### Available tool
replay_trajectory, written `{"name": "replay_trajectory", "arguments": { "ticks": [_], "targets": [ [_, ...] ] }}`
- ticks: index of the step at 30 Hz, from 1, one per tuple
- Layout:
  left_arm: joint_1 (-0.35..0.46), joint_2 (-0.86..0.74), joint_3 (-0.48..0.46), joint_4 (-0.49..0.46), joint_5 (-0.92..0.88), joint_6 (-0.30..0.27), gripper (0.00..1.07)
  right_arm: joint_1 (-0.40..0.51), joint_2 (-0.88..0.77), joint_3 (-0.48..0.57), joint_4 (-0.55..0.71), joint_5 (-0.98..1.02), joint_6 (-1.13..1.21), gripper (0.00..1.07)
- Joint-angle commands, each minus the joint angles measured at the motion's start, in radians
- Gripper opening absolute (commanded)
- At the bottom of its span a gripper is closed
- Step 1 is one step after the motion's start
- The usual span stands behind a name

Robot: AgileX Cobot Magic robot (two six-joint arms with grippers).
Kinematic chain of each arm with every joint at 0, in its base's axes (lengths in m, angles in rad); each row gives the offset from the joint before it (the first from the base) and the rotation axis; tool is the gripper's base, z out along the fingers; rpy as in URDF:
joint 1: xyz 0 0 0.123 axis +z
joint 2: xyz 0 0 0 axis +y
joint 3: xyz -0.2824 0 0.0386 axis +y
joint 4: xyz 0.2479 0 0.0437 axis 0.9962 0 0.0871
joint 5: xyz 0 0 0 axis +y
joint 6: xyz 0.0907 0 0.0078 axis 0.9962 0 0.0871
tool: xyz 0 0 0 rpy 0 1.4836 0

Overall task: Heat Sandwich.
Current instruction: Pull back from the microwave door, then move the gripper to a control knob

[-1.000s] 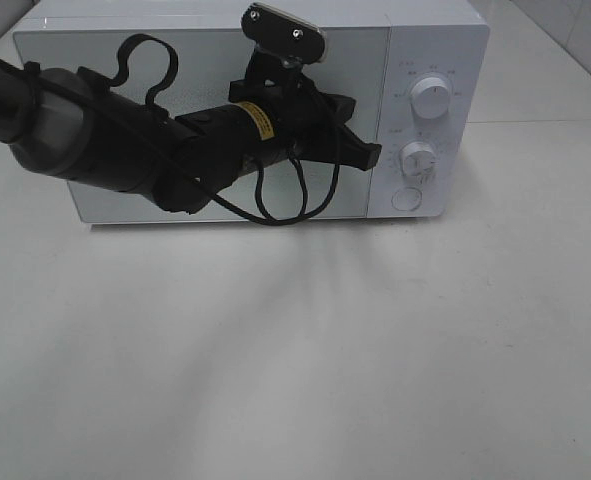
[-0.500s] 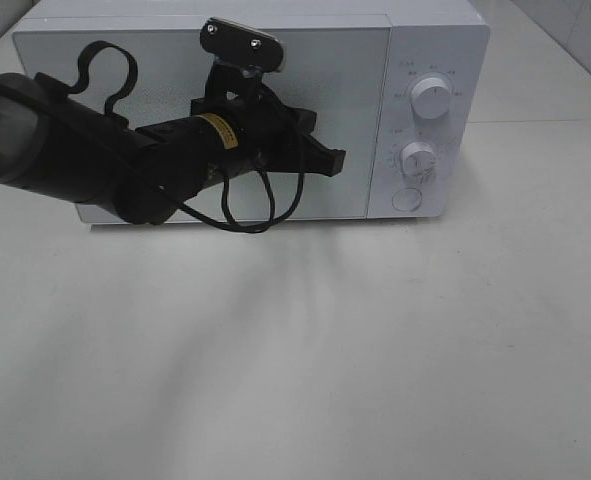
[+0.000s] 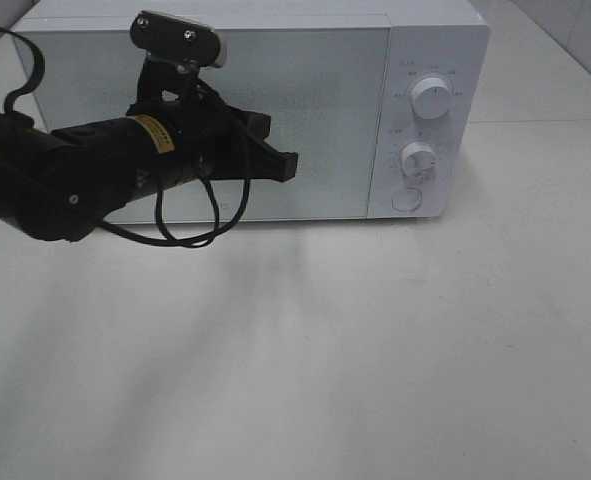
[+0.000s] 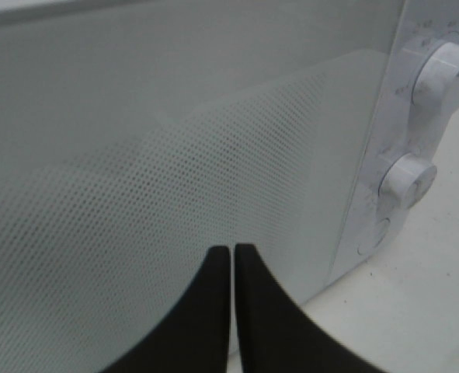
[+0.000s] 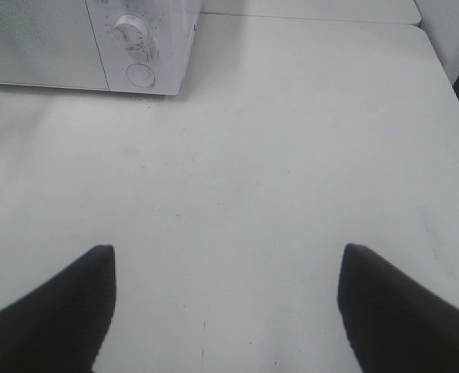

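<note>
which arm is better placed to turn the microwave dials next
Left: its shut black gripper hangs before the white microwave door near the round dials; the open right gripper is farther back.

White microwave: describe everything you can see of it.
The boxy white microwave stands upright on the pale table, its door closed, with a dotted, frosted window hiding the inside. Right of the door, a panel carries two round white knobs above a round button. The black left gripper, jaws together, hovers before the door; contact unclear.
</note>
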Motion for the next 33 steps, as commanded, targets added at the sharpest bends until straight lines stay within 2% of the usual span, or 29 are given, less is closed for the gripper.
{"name": "replay_trajectory", "arguments": {
  "ticks": [1,2,3,4,5,6,10,17,22,23,26,29,30,33],
  "targets": [
    [0.0,-0.063,0.053,-0.004,0.053,-0.008,0.37,-0.008,-0.027,0.002,0.002,-0.005,0.002,0.76],
    [0.0,-0.063,0.053,-0.004,0.053,-0.008,0.37,-0.008,-0.027,0.002,0.002,-0.005,0.002,0.76],
    [0.0,-0.077,0.07,-0.005,0.067,-0.008,0.5,-0.008,-0.027,0.002,0.002,-0.005,0.002,0.76],
    [0.0,-0.094,0.085,-0.011,0.084,-0.008,0.68,-0.008,-0.027,0.002,0.002,-0.005,0.002,0.76],
    [0.0,-0.124,0.102,-0.016,0.136,-0.001,0.96,-0.008,-0.027,0.002,0.002,-0.005,0.002,0.76],
    [0.003,-0.142,0.108,-0.016,0.17,0.0,1.06,-0.008,-0.027,0.002,0.002,-0.005,0.002,0.76],
    [0.025,-0.204,0.114,-0.013,0.303,0.004,1.01,-0.008,-0.027,0.002,0.002,-0.005,0.002,0.76],
    [0.055,-0.301,0.114,-0.011,0.538,0.025,1.01,-0.008,-0.027,0.002,0.002,-0.005,0.002,0.76],
    [0.142,-0.373,0.111,-0.017,0.701,0.016,1.01,-0.008,-0.027,0.002,0.002,-0.005,0.002,0.76],
    [0.19,-0.403,0.111,-0.019,0.756,0.016,1.01,-0.008,-0.027,0.002,0.002,-0.005,0.002,0.76],
    [0.237,-0.43,0.111,-0.019,0.811,0.016,1.01,-0.008,-0.027,0.002,0.002,-0.005,0.002,0.76],
    [0.331,-0.483,0.111,-0.019,0.899,0.016,1.01,-0.008,-0.027,0.002,0.002,-0.005,0.002,0.76],
    [0.331,-0.483,0.111,-0.019,0.899,0.016,1.01,-0.008,-0.027,0.002,0.002,-0.005,0.002,0.76],
    [0.429,-0.533,0.111,-0.03,0.973,0.014,1.01,-0.008,-0.027,0.002,0.002,-0.005,0.002,0.76]
  ]
}}
